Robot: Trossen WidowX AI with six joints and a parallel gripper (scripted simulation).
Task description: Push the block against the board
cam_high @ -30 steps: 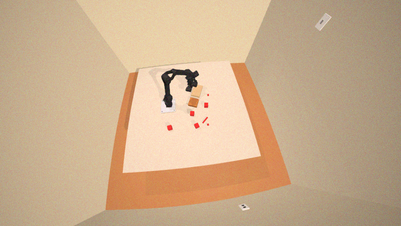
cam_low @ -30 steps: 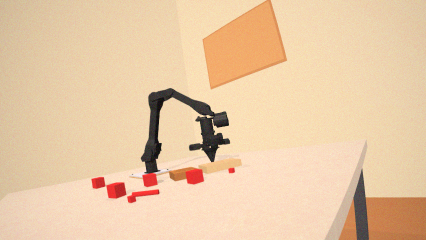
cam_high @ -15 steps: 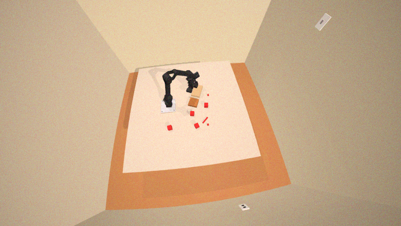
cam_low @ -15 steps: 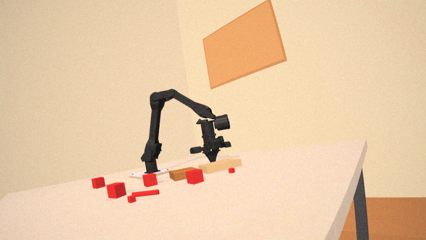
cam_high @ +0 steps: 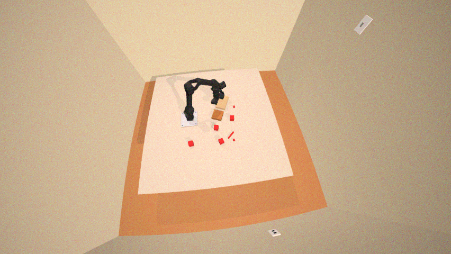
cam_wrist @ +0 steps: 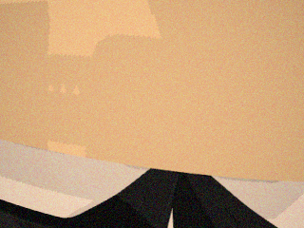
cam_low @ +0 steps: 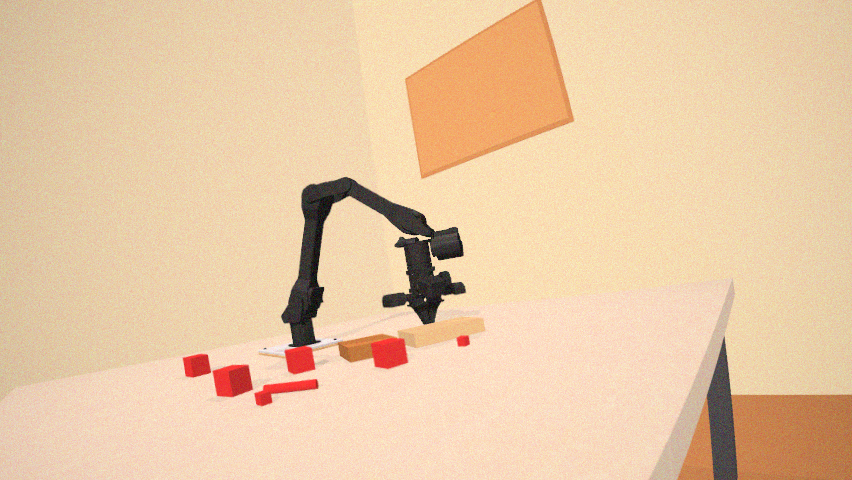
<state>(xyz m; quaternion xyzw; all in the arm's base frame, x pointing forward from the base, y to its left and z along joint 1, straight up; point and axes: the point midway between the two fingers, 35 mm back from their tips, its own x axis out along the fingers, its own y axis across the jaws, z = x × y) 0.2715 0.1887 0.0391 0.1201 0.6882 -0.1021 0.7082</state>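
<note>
Claw (cam_low: 426,317) clenched on nothing, tips low at the far side of the pale, flat wooden board (cam_low: 441,330) — the darker brown square block (cam_low: 361,347) lies just beside the board's near end on the smooth cream surface (cam_low: 536,387).

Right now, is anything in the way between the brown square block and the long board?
Nothing visible is. The square block and the board lie end to end with only a thin gap of bare table between them. The red cubes sit off to the sides. The shut gripper is down by the board's back edge.

Matte black arm (cam_low: 313,250) — white baseplate (cam_high: 189,119)
</note>
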